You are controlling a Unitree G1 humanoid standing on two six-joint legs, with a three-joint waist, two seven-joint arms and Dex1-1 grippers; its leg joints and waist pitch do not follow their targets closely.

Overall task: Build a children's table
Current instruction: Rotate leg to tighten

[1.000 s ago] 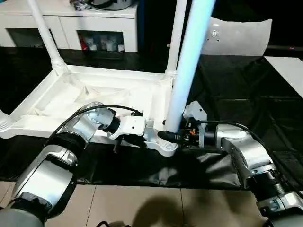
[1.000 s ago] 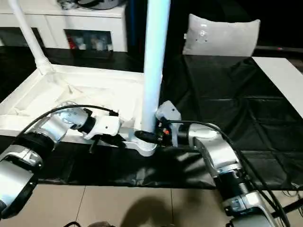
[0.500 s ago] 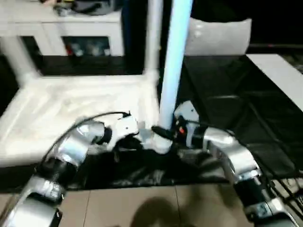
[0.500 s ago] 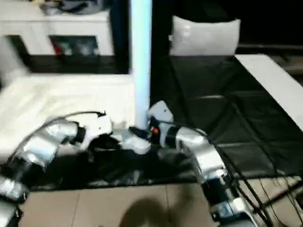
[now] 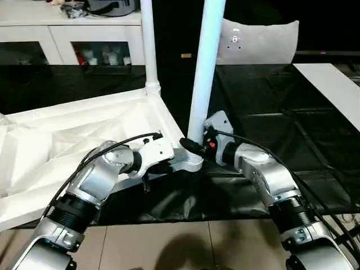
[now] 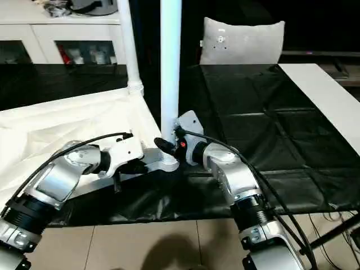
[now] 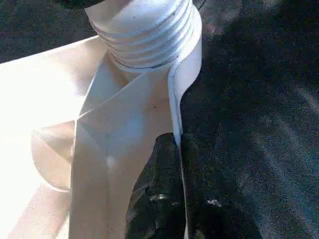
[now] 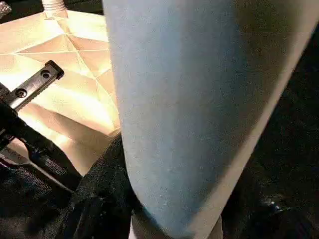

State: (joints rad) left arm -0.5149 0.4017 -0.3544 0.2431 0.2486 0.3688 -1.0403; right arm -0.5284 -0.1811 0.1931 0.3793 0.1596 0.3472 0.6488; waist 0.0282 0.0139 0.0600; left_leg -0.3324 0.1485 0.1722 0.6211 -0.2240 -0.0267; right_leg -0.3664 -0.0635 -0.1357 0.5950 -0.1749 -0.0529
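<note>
1. The right gripper (image 5: 190, 146) is closing its black fingers around the base of the near leg (image 5: 205, 67), just above the corner socket (image 5: 192, 163).
2. The left gripper (image 7: 174, 199) is pinching the thin rim of the table top (image 5: 67, 140) beside that socket; one finger is lying on each side of the rim.
3. The table top is lying upside down on the black sheet (image 5: 264, 101), with its ribbed underside facing up.
4. At least three legs are standing in their sockets: the near one, the far leg (image 5: 149, 45) and another at the far left corner. It seems the near leg is being screwed in, because thread is showing at its socket in the left wrist view. How many legs are left, the pictures are not telling.
5. The near corner is sitting close to the sheet's front edge, so little room is remaining toward the floor (image 5: 169, 247). To the right the sheet is giving free room up to the flat white board (image 5: 332, 84). Behind, the white cabinet (image 5: 73, 34) and a pillow (image 5: 259, 42) are standing well apart.
</note>
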